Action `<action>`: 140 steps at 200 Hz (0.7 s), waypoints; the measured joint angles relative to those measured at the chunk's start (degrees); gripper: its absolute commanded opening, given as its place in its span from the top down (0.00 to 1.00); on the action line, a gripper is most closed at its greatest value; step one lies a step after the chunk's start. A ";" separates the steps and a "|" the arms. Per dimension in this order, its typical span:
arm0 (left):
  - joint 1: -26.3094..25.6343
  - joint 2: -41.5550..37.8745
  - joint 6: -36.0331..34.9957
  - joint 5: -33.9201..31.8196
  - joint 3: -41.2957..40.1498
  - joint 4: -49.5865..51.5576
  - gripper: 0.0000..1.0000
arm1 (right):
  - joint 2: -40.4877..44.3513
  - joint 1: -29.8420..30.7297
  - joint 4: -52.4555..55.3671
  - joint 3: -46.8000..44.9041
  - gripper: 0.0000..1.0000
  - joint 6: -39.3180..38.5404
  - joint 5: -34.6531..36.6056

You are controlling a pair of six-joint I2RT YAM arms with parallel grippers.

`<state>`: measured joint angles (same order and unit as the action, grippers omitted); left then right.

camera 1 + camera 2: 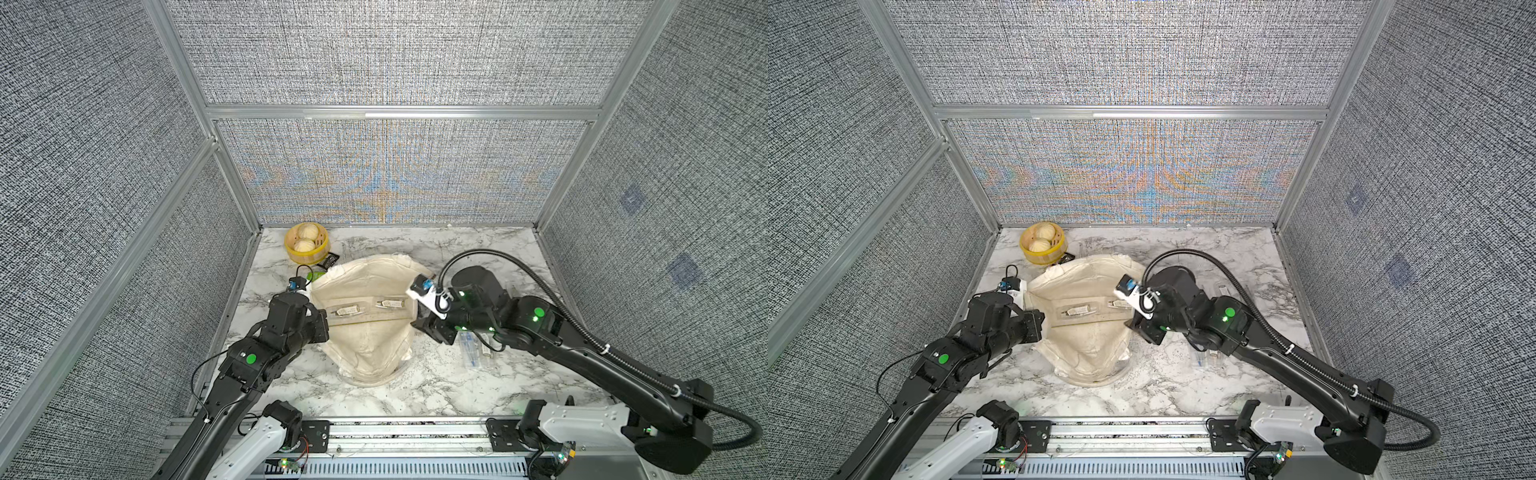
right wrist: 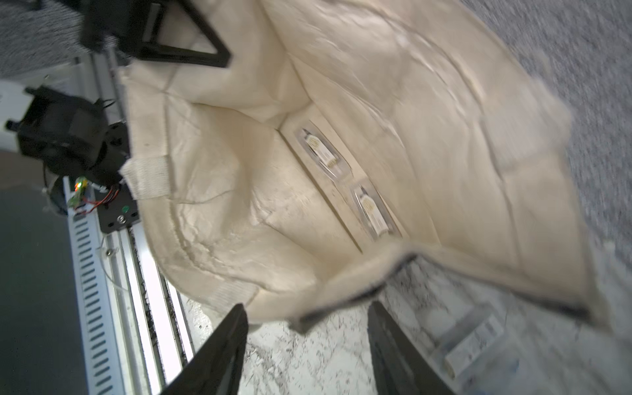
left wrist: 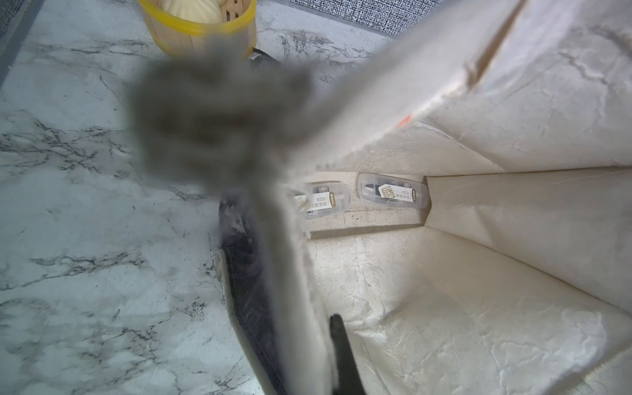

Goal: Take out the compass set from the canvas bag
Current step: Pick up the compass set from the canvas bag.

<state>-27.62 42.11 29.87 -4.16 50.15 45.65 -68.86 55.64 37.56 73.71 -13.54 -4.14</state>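
Observation:
The cream canvas bag [image 1: 370, 332] stands open mid-table, its lining showing in both top views. Two clear compass set cases [image 1: 347, 311] [image 1: 390, 304] lie flat on its bottom, also seen in the left wrist view [image 3: 393, 191] and the right wrist view [image 2: 321, 154]. My left gripper [image 1: 321, 322] [image 3: 321, 328] is shut on the bag's left rim [image 3: 301, 273], holding the mouth up. My right gripper [image 1: 422, 324] [image 2: 307, 307] hangs open just outside the bag's right rim [image 2: 342, 284], with only marble between its fingers [image 2: 232, 328].
A yellow round basket [image 1: 306, 245] with buns sits at the back left, a dark packet [image 1: 330, 261] beside it. Another clear case [image 1: 473, 347] [image 2: 472, 342] lies on the marble under my right arm. Fabric walls enclose three sides.

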 measured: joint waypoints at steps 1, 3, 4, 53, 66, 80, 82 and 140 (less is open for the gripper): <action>0.00 -0.07 0.07 -0.02 0.00 0.09 1.00 | -0.20 0.26 -0.33 0.02 0.43 -0.68 -0.22; 0.00 -0.17 0.11 -0.09 0.00 0.17 1.00 | -0.61 0.66 -0.81 0.09 0.43 -1.64 -0.63; 0.00 -0.24 0.15 -0.15 0.00 0.28 1.00 | -0.74 0.79 -0.96 0.11 0.43 -1.97 -0.79; 0.00 -0.61 1.09 -1.97 0.00 2.58 1.00 | -18.40 3.08 -6.93 7.54 0.44 -21.90 -5.77; 0.00 -0.15 1.68 -2.40 0.28 2.89 1.00 | -24.04 3.06 -7.72 9.42 0.44 -26.08 -5.25; 0.00 0.70 1.73 -3.06 0.90 3.06 1.00 | -30.45 2.84 -8.24 11.87 0.45 -30.40 -4.22; 0.00 0.87 1.77 -3.15 0.98 3.06 1.00 | -31.06 2.82 -8.28 12.15 0.45 -30.77 -4.09; 0.00 2.67 2.29 -3.96 3.63 4.26 1.00 | -49.55 -0.70 -8.15 24.87 0.44 -37.64 -3.87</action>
<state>-27.62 44.77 32.16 -8.12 53.78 49.91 -118.41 54.94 29.41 98.59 -51.18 -8.01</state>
